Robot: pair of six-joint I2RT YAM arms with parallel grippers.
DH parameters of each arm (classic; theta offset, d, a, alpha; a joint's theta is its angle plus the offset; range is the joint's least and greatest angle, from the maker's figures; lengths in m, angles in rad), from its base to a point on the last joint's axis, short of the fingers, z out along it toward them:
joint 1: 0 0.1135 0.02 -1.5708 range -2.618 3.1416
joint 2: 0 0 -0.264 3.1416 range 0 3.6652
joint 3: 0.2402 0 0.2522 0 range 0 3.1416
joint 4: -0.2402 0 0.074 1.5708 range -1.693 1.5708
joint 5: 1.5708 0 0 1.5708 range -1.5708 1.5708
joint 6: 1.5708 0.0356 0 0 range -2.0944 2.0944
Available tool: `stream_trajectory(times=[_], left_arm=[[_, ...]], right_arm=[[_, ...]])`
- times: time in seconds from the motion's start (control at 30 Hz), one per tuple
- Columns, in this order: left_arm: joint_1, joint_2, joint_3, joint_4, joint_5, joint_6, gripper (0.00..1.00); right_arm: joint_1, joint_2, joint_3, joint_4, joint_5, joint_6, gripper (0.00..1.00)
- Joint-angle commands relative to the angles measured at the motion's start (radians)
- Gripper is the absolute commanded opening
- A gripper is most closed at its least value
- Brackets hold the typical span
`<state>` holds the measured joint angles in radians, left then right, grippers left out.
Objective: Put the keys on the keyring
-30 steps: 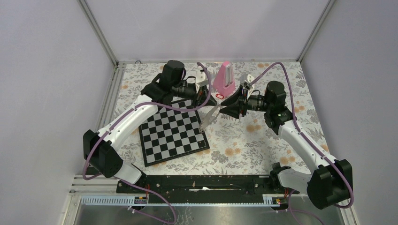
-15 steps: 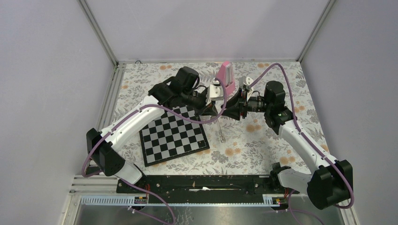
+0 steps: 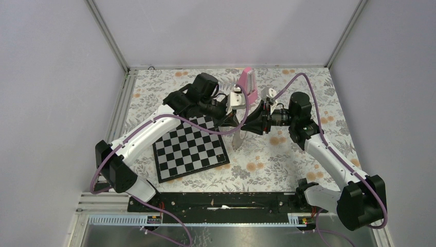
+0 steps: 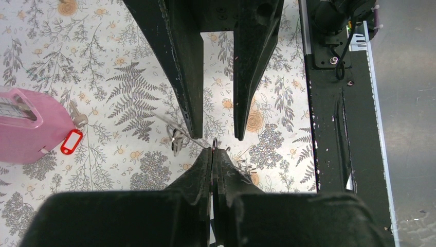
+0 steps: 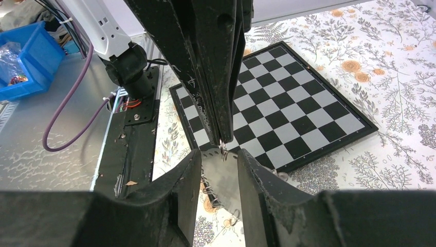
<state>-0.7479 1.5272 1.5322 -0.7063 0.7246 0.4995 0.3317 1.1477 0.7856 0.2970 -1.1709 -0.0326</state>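
Both arms are meeting over the middle of the counter (image 3: pixel 280 160), nose to nose, just past the far right corner of the chessboard (image 5: pixel 288 103).

My left claw (image 4: pixel 212 153) is pressed tight together. It's pinching the top of the keyring (image 3: pixel 237 140), and the pale see-through loop dangles below the tips, above the floral cloth. From the right wrist cam I can see a tiny metal bit right at the left tips, with the whitish film of the loop hanging under it.

My right claw (image 5: pixel 218 154) is spread partway, one finger on each side of the left tips with a clear gap. It isn't gripping anything that I can make out.

Neither key is on the loop. The red-headed key (image 4: pixel 71 141) is lying flat on the cloth right against the base of the pink metronome (image 4: pixel 23 128). Just beside it, also up against the metronome, is a small greyish piece that looks like the silver key (image 4: pixel 78 119). It's too small for me to be sure. Both are well apart from the claws.
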Motion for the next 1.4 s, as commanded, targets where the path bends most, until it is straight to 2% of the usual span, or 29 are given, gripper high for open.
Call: stream_trajectory(times=[0.0, 0.47, 0.6, 0.73, 0.83, 0.87, 0.9, 0.93, 1.07, 1.23, 1.37], left_arm=[[-0.006, 0.005, 0.039, 0.058, 0.042, -0.018, 0.0], [-0.005, -0.002, 0.026, 0.077, 0.06, -0.029, 0.0], [-0.006, 0.001, 0.025, 0.076, 0.069, -0.032, 0.0], [-0.006, 0.0, 0.017, 0.093, 0.076, -0.041, 0.0], [0.0, -0.005, 0.014, 0.1, 0.089, -0.044, 0.0], [0.008, -0.009, 0.012, 0.104, 0.102, -0.045, 0.03], [0.029, -0.014, 0.004, 0.119, 0.122, -0.056, 0.12], [0.05, -0.022, -0.009, 0.153, 0.164, -0.078, 0.17], [0.144, -0.07, -0.103, 0.328, 0.302, -0.208, 0.34], [0.177, -0.128, -0.246, 0.579, 0.376, -0.363, 0.41], [0.177, -0.127, -0.289, 0.7, 0.392, -0.453, 0.4]], right_arm=[[0.014, -0.005, -0.004, 0.058, -0.022, 0.01, 0.38], [0.022, 0.009, -0.019, 0.047, -0.009, -0.011, 0.24], [0.023, 0.01, -0.019, 0.07, -0.009, 0.013, 0.16], [0.023, 0.009, -0.025, 0.124, -0.001, 0.067, 0.01], [0.023, -0.002, -0.025, 0.137, 0.023, 0.082, 0.0], [0.021, -0.004, -0.021, 0.141, 0.031, 0.093, 0.0], [0.018, -0.004, -0.016, 0.148, 0.039, 0.109, 0.0], [0.016, -0.005, -0.012, 0.167, 0.043, 0.137, 0.0], [-0.009, 0.005, -0.02, 0.353, 0.045, 0.322, 0.0], [-0.029, 0.038, -0.05, 0.601, 0.047, 0.552, 0.0], [-0.031, 0.049, -0.059, 0.658, 0.053, 0.59, 0.0]])
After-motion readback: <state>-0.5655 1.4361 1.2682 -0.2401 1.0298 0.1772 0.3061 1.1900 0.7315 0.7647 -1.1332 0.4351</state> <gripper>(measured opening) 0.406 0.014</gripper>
